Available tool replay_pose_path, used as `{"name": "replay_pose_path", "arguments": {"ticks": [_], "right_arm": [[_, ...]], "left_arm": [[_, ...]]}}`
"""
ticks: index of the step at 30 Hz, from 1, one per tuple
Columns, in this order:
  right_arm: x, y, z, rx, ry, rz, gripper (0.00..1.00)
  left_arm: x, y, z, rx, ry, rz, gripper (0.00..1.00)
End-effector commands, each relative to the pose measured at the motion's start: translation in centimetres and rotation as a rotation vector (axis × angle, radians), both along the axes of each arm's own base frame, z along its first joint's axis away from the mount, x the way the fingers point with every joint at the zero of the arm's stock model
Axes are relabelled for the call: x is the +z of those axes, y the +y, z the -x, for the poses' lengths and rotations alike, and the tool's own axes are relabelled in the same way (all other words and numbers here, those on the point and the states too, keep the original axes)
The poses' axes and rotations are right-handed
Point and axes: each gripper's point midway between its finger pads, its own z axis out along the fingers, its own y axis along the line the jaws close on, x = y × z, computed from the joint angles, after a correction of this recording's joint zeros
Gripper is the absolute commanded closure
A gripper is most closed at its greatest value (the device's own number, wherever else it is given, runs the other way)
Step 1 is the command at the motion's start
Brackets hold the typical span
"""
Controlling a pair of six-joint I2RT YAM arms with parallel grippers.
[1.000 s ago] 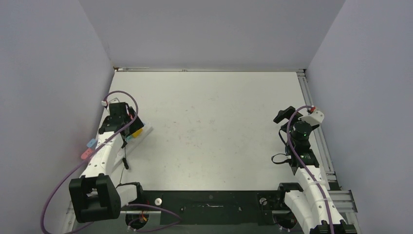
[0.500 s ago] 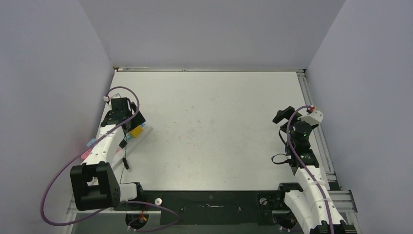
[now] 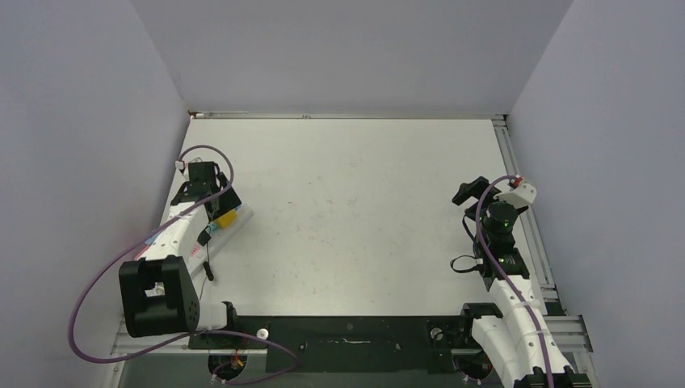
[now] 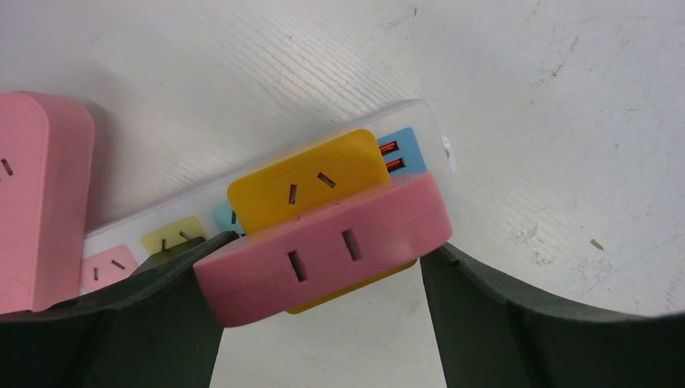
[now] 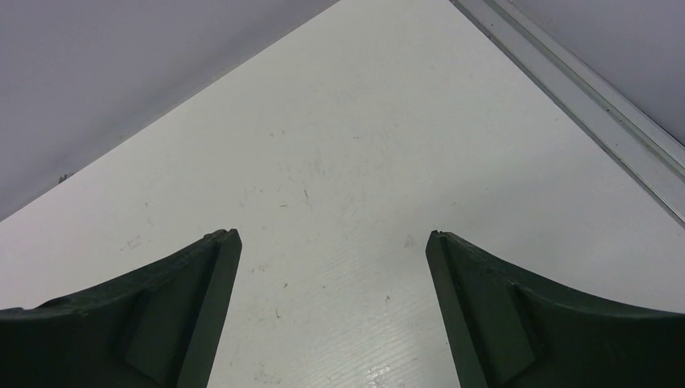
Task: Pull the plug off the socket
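Left jaws clamp the pink-and-yellow plug (image 4: 323, 250) over the white socket (image 4: 174, 236) lying on the desk (image 4: 525, 121); right jaws stand apart, holding nothing.

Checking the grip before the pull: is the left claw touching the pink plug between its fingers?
Touching. In the left wrist view the left claw has its fingers against both ends of the pink plug, no gap visible.

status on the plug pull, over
Left gripper shut on pink plug. Plug against yellow block on socket; seated or free, cannot tell. Right gripper open, away. Nothing blocking.
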Motion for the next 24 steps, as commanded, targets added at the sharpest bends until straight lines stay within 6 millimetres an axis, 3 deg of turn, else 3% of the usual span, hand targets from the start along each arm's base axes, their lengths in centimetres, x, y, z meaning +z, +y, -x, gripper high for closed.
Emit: {"name": "replay_pose_path", "arguments": {"ticks": [1, 6, 12, 19, 22, 24], "right_arm": [[1.2, 0.2, -0.1, 0.009, -0.05, -0.011, 0.1], [1.1, 0.3, -0.1, 0.014, -0.05, -0.012, 0.1], [1.0, 0.3, -0.1, 0.011, -0.049, -0.011, 0.1], [0.7, 0.3, -0.1, 0.01, -0.043, -0.009, 0.1], [0.6, 0.2, -0.1, 0.007, -0.041, -0.009, 0.1], [0.5, 0.2, -0.1, 0.006, -0.038, -0.01, 0.1]], "left_arm": [[1.1, -0.1, -1.9, -0.012, -0.051, 0.006, 0.22], [1.2, 0.1, -2.1, -0.007, -0.052, 0.003, 0.33], [1.3, -1.0, -2.4, -0.058, -0.075, 0.038, 0.56], [1.5, -2.4, -2.5, -0.117, -0.087, 0.043, 0.62], [1.7, -3.9, -2.7, -0.175, -0.094, 0.035, 0.62], [1.6, -6.2, -2.8, -0.247, -0.09, 0.037, 0.62]]}}
